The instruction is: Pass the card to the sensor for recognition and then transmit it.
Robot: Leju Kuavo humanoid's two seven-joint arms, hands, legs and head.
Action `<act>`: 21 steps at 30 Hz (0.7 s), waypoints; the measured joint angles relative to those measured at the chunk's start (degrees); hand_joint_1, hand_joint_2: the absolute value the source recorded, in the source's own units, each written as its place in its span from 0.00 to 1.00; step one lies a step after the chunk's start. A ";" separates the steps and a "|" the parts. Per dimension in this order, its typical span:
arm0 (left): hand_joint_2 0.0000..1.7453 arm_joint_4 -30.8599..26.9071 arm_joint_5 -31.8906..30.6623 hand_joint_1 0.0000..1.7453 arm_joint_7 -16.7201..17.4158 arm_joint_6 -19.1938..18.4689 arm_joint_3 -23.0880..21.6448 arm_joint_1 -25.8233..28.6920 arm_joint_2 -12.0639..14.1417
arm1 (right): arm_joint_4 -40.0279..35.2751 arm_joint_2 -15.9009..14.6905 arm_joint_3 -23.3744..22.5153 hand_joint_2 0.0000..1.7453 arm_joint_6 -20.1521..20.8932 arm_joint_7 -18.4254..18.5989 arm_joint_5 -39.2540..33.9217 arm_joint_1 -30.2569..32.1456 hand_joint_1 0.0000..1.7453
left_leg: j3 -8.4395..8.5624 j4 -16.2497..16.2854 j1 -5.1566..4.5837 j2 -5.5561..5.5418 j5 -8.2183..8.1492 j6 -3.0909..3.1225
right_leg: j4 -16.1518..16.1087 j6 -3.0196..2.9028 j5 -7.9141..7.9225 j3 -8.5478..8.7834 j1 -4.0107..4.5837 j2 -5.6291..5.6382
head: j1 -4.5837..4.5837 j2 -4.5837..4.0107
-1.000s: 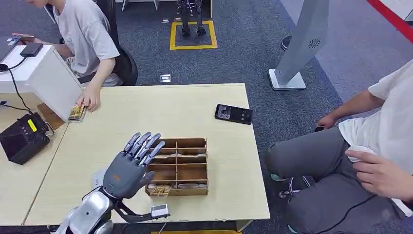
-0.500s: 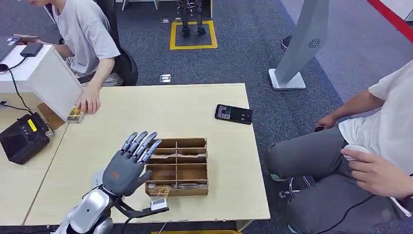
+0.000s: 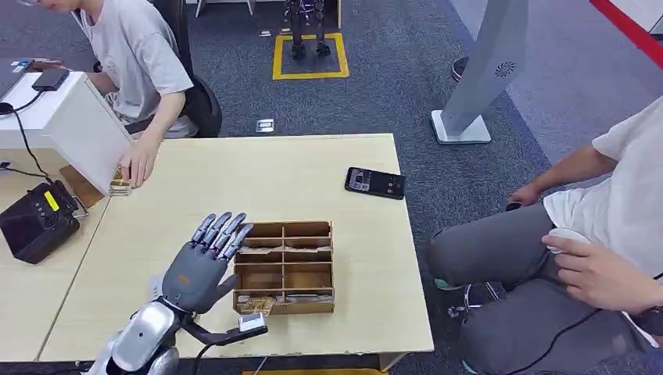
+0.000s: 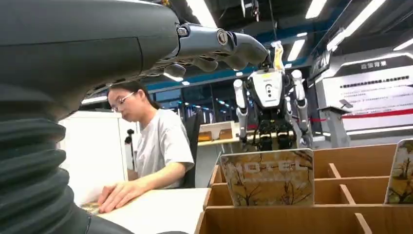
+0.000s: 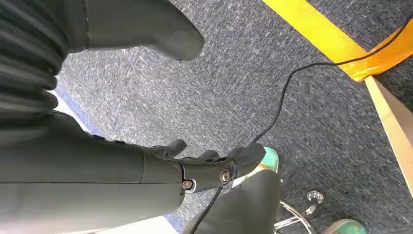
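Card (image 4: 272, 178) printed with "HOTEL" and autumn trees, upright in a slot of the wooden divider box (image 3: 287, 267), at the box's near edge in the head view (image 3: 258, 305); another card (image 4: 400, 171) of the same print upright at the edge of the left wrist view. Left hand (image 3: 202, 264) raised over the box's left side, fingers (image 3: 221, 232) stretched out and apart, gripping nothing, not touching the card. Pale wooden worktop (image 3: 234, 180) beneath box and hand. Black phone (image 3: 375, 183) flat on the worktop, well apart from the box, toward the far right corner. Seated person in a grey shirt (image 3: 134, 48) at the far left corner, one hand (image 3: 139, 162) resting on a small stack of cards (image 3: 120, 184) beside a white box (image 3: 59, 125). Black device (image 3: 35, 223) on the neighbouring surface at left. Another seated person (image 3: 578, 242) to the right of the worktop. Right hand (image 5: 146, 170) hanging over blue-grey carpet (image 5: 302, 126), fingers (image 5: 214, 165) loosely curled, holding nothing.
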 joint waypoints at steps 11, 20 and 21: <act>1.00 1.66 2.30 0.00 -1.11 -2.27 0.46 -0.89 -1.05 | 0.00 0.00 0.00 1.00 0.02 -0.26 0.00 -0.26 0.00 | 0.01 0.00 0.00 0.00 0.00 0.00 | 0.00 0.00 0.01 0.00 0.00 -0.03 | 0.00 0.00; 1.00 3.02 6.04 0.00 -2.52 -4.53 0.46 -1.26 -1.01 | 0.00 0.00 0.04 1.00 0.09 0.07 0.00 -0.36 0.00 | 0.00 0.00 0.00 0.00 0.00 0.00 | 0.00 0.00 0.01 0.00 0.00 -0.03 | 0.00 0.00; 1.00 3.13 7.96 0.00 -3.48 -5.56 0.46 -1.26 -0.96 | 0.00 0.00 0.06 1.00 0.09 0.13 0.00 -0.35 0.00 | 0.00 0.00 0.00 0.00 0.00 0.00 | 0.00 0.00 0.01 0.00 0.00 -0.03 | 0.00 0.00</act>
